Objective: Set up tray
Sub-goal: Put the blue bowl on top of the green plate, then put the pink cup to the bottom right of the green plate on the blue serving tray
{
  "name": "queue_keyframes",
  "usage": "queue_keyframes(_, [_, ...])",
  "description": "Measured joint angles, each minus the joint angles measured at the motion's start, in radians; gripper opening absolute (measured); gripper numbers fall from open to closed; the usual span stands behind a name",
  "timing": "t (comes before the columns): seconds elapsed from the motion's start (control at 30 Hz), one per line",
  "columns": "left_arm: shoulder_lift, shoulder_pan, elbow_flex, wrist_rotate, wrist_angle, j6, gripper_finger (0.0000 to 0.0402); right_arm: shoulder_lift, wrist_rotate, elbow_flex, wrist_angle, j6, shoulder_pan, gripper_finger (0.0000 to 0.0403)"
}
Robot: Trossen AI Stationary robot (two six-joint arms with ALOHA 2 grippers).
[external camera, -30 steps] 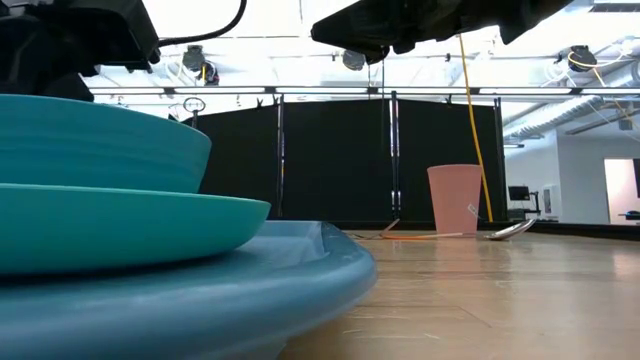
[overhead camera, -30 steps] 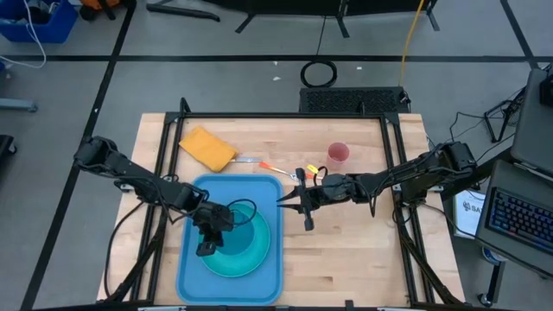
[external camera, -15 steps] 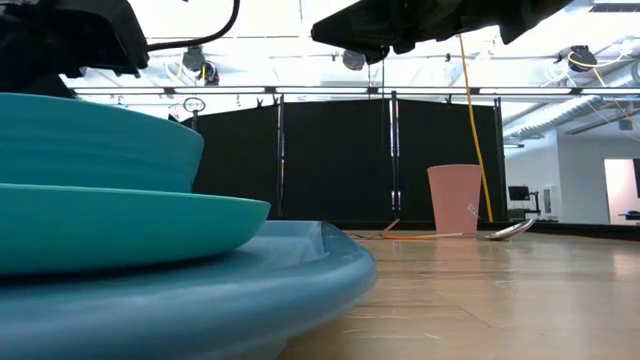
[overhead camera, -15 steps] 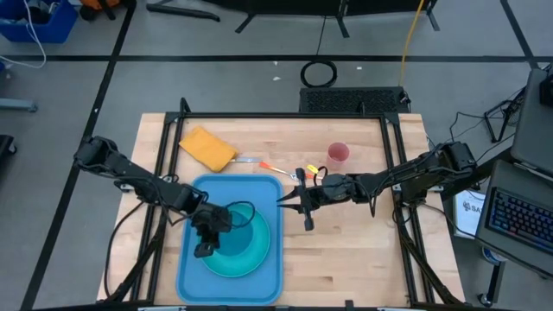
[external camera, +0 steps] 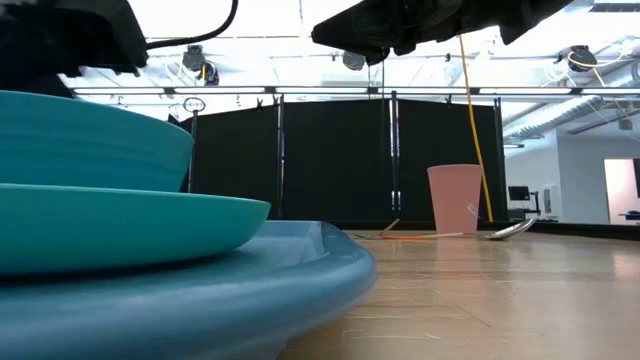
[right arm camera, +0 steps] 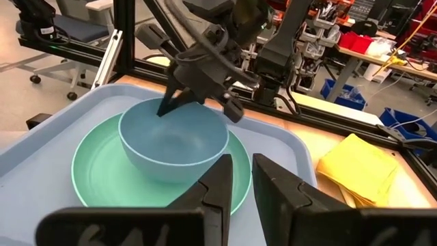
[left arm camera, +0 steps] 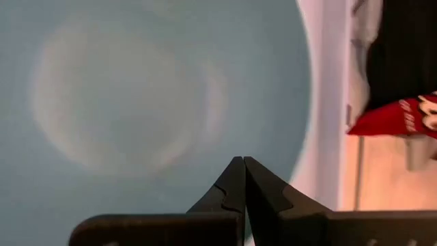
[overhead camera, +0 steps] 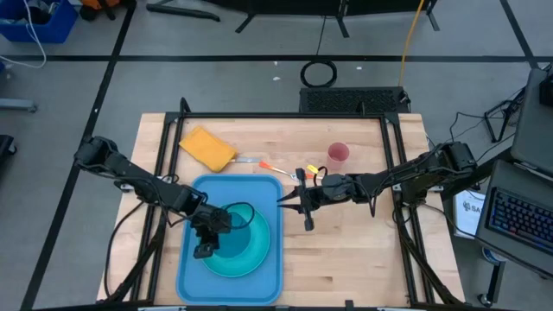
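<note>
On the bench's left half lies the tray (overhead camera: pixel 192 275), long axis running near to far, plate and bowl (right arm camera: pixel 173 142) stacked on it. We see our left claw (overhead camera: pixel 206 249) pinched shut on the bowl's rim, nearer than the right claw (overhead camera: pixel 304 216), slightly parted, empty, beside the tray's right rim.

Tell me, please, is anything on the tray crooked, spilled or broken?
Nothing stands out. The bowl sits upright on the plate, which lies flat in the tray. No spill or damage shows. The left claw, shut, is at the bowl's rim.
</note>
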Motion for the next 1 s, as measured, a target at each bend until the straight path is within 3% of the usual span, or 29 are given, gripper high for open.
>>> queue_keyframes(0.27, [0.0, -0.003, 0.0, -0.195, 0.006, 0.052, 0.0004, 0.0, 0.003, 0.0, 0.003, 0.0, 0.0, 0.0047])
queue_keyframes(0.5, [-0.048, 0.0, 0.0, -0.163, 0.027, 0.08, 0.0005, 0.0, 0.003, 0.0, 0.008, 0.0, 0.0, 0.0047])
queue_keyframes(0.63, [-0.125, 0.0, 0.0, -0.23, 0.029, 0.13, 0.0005, 0.0, 0.008, 0.0, 0.007, -0.001, 0.0, 0.0047])
queue_keyframes(1.0, [-0.322, -0.112, 0.0, -0.871, 0.101, 0.237, 0.0005, -0.001, 0.262, 0.024, -0.191, 0.043, -0.014, 0.0047])
